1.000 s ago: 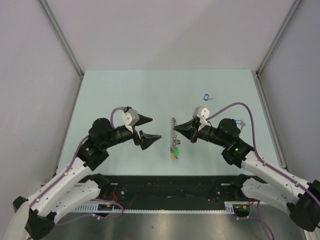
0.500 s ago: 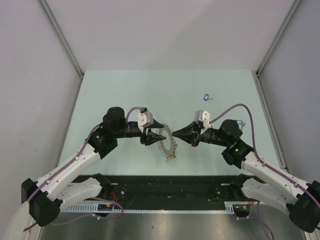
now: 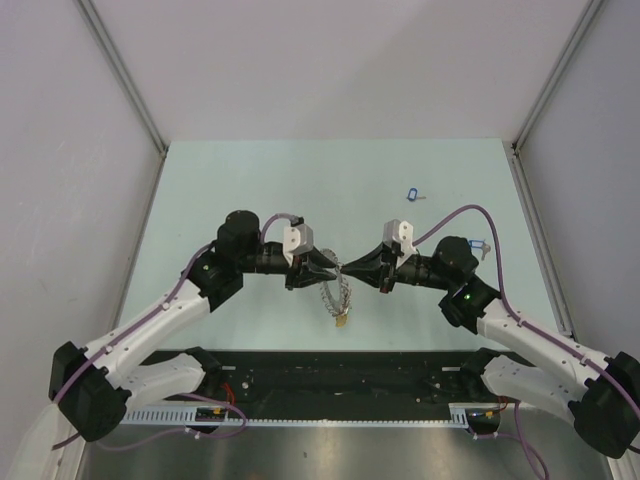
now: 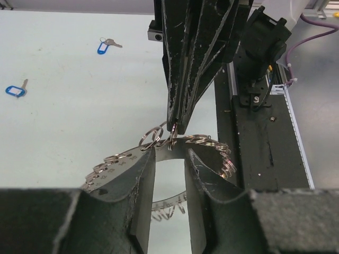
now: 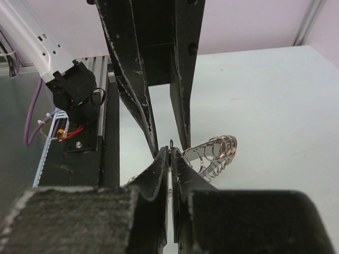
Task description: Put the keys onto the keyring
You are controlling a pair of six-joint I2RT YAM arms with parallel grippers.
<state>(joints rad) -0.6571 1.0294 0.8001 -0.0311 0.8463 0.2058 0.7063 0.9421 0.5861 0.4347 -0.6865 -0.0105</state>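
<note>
My right fingers (image 5: 157, 177) pinch the keyring (image 3: 338, 287) by its rim above the desk's (image 3: 250, 180) near edge so it hangs free, my left fingers (image 4: 142, 182) set narrow astride it to steady it, gripping or not I cannot tell, while the blue keys (image 3: 411, 194) lie toward the right edge.

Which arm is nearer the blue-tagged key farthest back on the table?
Right. The right arm lies just in front of the blue-tagged key; the left arm is farther left, beyond the keyring.

Keyring (image 3: 336, 292) front centre, keys (image 3: 411, 194) on table (image 3: 250, 180) behind it, rightward
</note>
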